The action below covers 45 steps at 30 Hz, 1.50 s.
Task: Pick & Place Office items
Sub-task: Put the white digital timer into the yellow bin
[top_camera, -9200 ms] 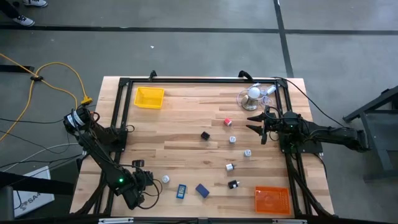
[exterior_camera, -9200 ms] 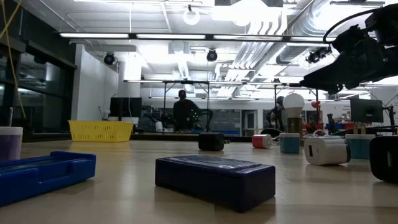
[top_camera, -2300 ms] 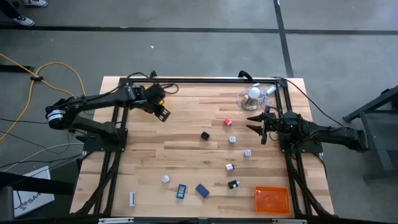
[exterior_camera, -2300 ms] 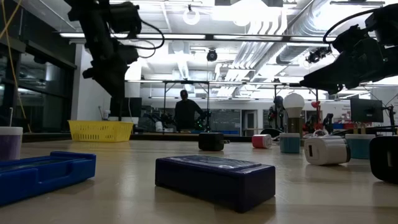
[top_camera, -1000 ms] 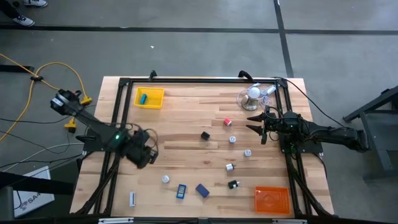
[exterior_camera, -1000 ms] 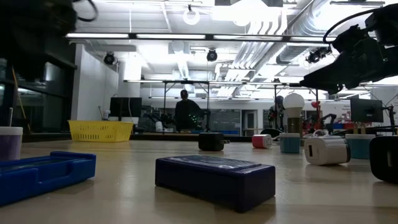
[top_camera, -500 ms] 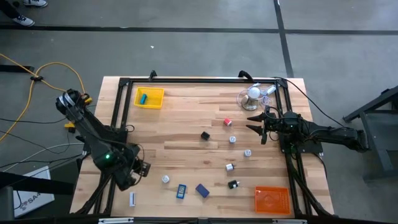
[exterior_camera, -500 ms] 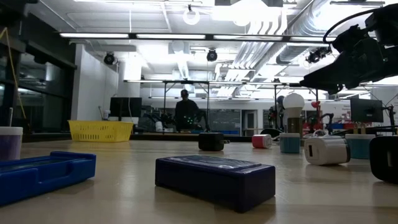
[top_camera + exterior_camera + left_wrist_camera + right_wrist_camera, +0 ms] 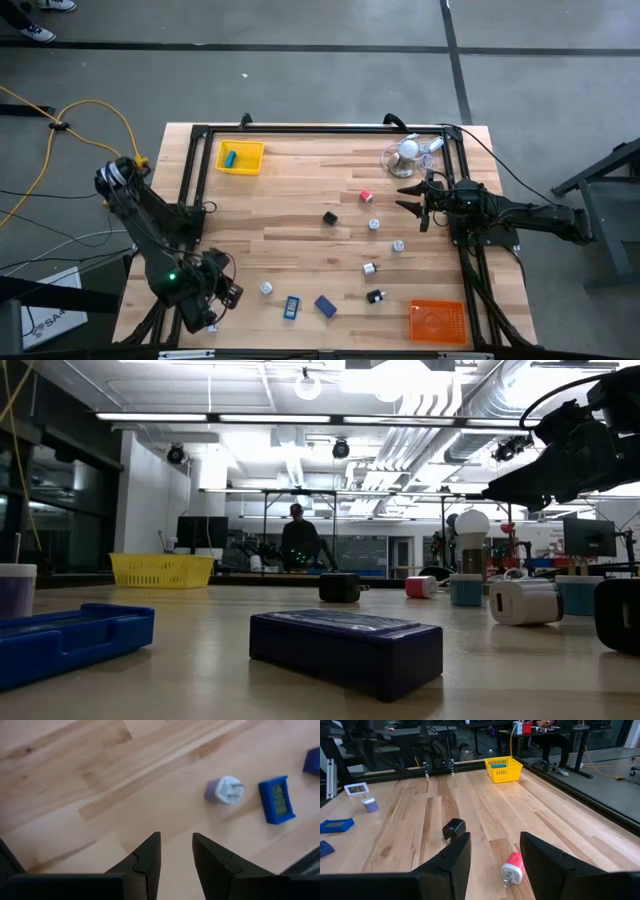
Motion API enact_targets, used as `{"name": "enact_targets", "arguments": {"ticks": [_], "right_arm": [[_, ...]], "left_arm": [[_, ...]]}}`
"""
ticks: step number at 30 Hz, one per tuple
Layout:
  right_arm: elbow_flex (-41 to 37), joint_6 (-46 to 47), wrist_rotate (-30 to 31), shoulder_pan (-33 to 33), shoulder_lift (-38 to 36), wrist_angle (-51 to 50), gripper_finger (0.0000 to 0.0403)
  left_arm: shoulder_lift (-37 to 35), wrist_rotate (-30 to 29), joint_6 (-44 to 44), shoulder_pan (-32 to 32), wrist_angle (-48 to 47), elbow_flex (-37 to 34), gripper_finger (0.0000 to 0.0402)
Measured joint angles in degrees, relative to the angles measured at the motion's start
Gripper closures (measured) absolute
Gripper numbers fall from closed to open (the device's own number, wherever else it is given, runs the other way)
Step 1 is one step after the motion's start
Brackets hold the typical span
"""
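The office items lie scattered on the wooden table: a red plug (image 9: 366, 196), a black plug (image 9: 330, 217), silver-white bits (image 9: 398, 244), a dark blue block (image 9: 325, 305), a blue flat piece (image 9: 291, 307) and a pale lilac plug (image 9: 266, 288). A teal piece (image 9: 229, 157) lies in the yellow tray (image 9: 250, 168). My left gripper (image 9: 230, 295) hovers open over bare wood near the table's near left corner, pointing down, left of the lilac plug (image 9: 223, 790). My right gripper (image 9: 408, 196) waits open at the right edge, level, empty; the red plug (image 9: 512, 870) lies ahead of it.
An orange tray (image 9: 437, 321) sits at the near right corner. A white ball-shaped object with a clear tangle (image 9: 408, 150) stands at the far right. A black frame (image 9: 195, 180) runs along the table's left, far and right edges. Bare wood lies in the left middle.
My left gripper has swung from the table's left middle toward the near edge and now hangs over the near left corner, still pointing down with a wider finger gap. The arm now covers the spot where a white stick lay.
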Motion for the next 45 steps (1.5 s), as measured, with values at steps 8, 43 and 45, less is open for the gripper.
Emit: {"name": "enact_targets", "arguments": {"ticks": [8,43,45], "right_arm": [[0.0,0.0,0.0,0.0,0.0,0.0,0.0245],[0.0,0.0,0.0,0.0,0.0,-0.1,0.0245],[0.0,0.0,0.0,0.0,0.0,-0.1,0.0245]], "left_arm": [[4.0,5.1,-2.6,-0.1,-0.2,5.0,0.0294],[14.7,26.2,-25.7,-0.3,2.0,12.0,0.0294],[15.3,26.4,-26.2,-0.4,1.7,12.0,0.0294]]}}
